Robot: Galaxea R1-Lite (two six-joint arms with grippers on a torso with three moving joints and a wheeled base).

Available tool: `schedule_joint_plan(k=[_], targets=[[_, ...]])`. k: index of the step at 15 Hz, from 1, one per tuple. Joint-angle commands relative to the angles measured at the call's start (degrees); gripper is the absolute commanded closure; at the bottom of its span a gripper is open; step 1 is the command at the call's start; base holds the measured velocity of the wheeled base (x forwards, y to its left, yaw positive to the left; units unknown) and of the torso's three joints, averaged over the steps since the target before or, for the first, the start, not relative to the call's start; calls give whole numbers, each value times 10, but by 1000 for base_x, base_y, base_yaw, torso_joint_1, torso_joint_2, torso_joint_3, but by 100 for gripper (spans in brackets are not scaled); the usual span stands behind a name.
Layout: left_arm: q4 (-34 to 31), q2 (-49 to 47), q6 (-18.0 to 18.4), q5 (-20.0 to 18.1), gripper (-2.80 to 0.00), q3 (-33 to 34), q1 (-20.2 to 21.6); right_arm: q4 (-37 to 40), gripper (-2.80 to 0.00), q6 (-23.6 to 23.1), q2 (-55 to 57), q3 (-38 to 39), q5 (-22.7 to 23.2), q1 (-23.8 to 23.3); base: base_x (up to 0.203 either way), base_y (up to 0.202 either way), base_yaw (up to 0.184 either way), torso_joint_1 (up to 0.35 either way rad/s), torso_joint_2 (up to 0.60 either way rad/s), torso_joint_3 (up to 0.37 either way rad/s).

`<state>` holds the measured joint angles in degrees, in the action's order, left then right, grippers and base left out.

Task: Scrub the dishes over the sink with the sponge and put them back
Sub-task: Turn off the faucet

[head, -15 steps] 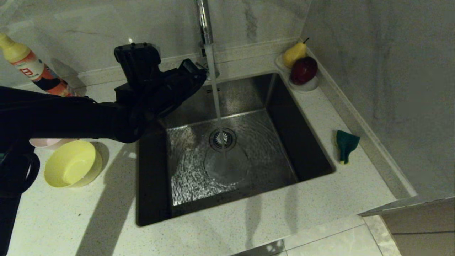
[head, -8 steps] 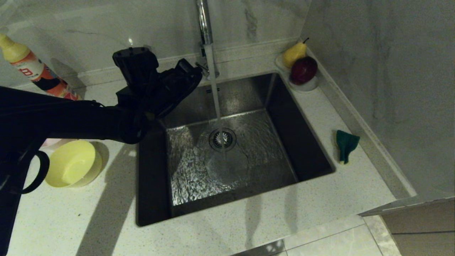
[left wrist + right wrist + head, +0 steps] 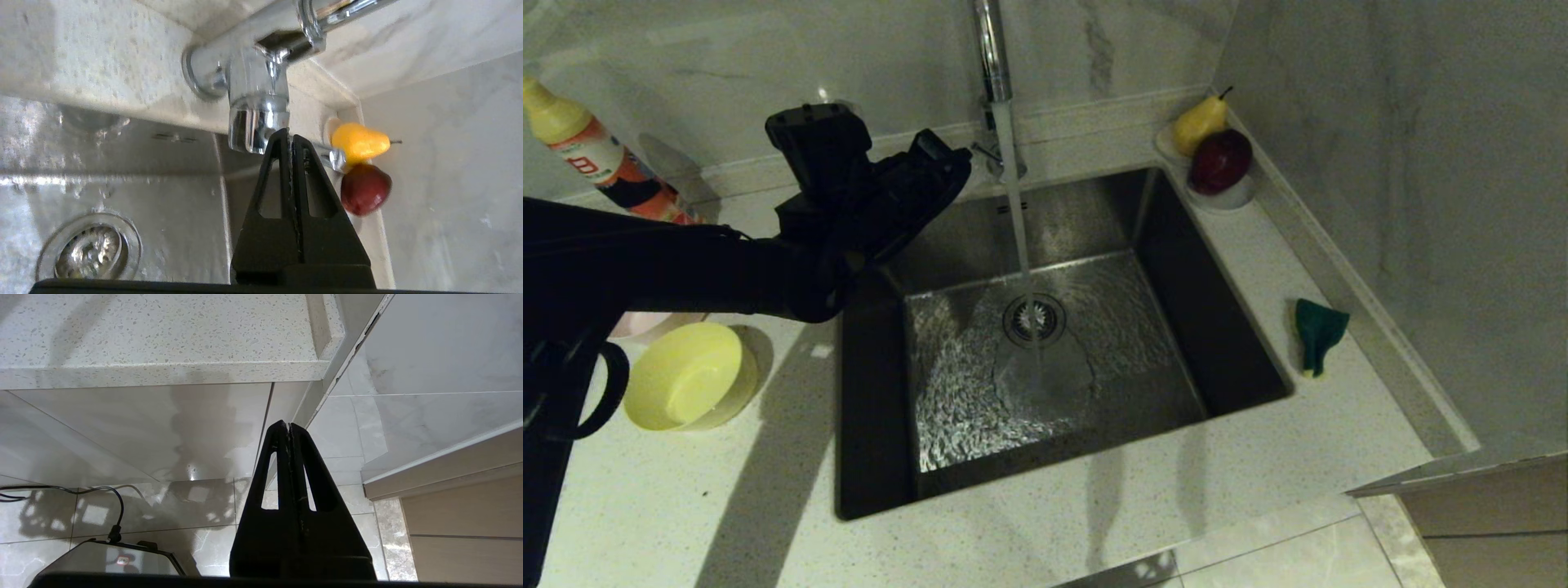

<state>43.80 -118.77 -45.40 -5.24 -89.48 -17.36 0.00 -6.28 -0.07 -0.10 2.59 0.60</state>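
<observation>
Water runs from the chrome tap (image 3: 992,57) into the steel sink (image 3: 1143,327) and onto its drain strainer (image 3: 1035,318). My left gripper (image 3: 960,162) hovers over the sink's back left corner, shut and empty, with its tip (image 3: 289,136) just before the tap's base (image 3: 257,102) and lever (image 3: 333,158). The green sponge (image 3: 1319,331) lies bent on the counter right of the sink. A yellow bowl (image 3: 690,376) sits left of the sink, and my arm partly hides a pink bowl (image 3: 645,325) behind it. The right gripper (image 3: 289,426) hangs shut and empty out past the counter's front edge, higher than its top.
A detergent bottle (image 3: 596,159) stands at the back left by the wall. A white dish (image 3: 1233,196) with a pear (image 3: 1199,122) and a red apple (image 3: 1221,159) sits in the back right corner. A wall runs close along the counter's right side.
My left gripper has drawn a little to the left, away from the water stream, still shut. The water keeps running; bowls and sponge have not moved.
</observation>
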Motion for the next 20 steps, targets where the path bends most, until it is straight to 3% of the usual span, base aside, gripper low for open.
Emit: schedule_joint_plan(k=[1,4,9,14,20], targets=[[2,30,-7,-24,0,31,0,0,0,0,-2,0,1,0,0,0,0,0,0,0],[4,64,-9,-84,0,65,0,0,0,0,-2,0,1,0,0,0,0,0,0,0],[1,49,-9,-90,0,43,0,0,0,0,-2,0,1,0,0,0,0,0,0,0],[-10,-6,-9,-92,0,-47,0,0,0,0,-2,0,1,0,0,0,0,0,0,0],[-10,-34,-15,-95,0,-65,-1,0,0,0,-2,0,1,0,0,0,0,0,0,0]])
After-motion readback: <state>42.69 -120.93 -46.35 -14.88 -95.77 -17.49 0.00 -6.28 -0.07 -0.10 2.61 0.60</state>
